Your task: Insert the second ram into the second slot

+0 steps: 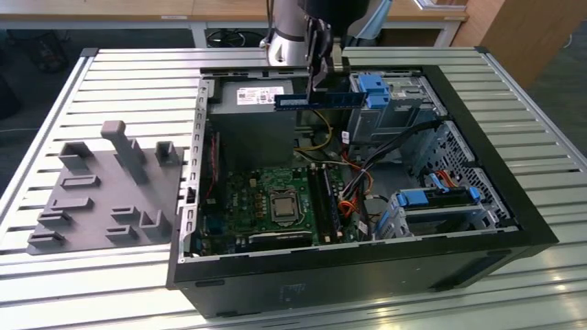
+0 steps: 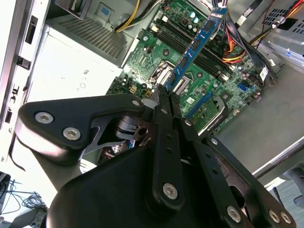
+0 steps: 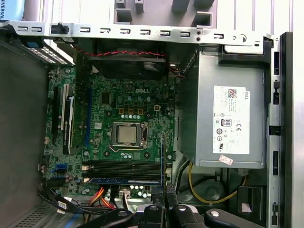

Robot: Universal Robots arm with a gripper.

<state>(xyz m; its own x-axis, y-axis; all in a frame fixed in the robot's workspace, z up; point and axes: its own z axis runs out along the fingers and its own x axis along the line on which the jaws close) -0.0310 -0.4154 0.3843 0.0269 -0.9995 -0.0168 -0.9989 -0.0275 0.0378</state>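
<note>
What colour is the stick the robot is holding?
The ram is blue with dark chips, clearest in the second wrist view.

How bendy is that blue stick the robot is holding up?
Probably stiff: the blue stick pokes straight out both sides of the tool without drooping. Likely light, since a thin pinch holds it level. Perhaps fragile, because bare chips line its flat side.

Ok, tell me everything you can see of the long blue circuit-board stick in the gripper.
The long, thin blue circuit-board stick carries a row of dark chips and looks like rigid board. The gripper is shut on it from above, holding it level and on edge in the air over the open black computer case, touching nothing else.
</note>
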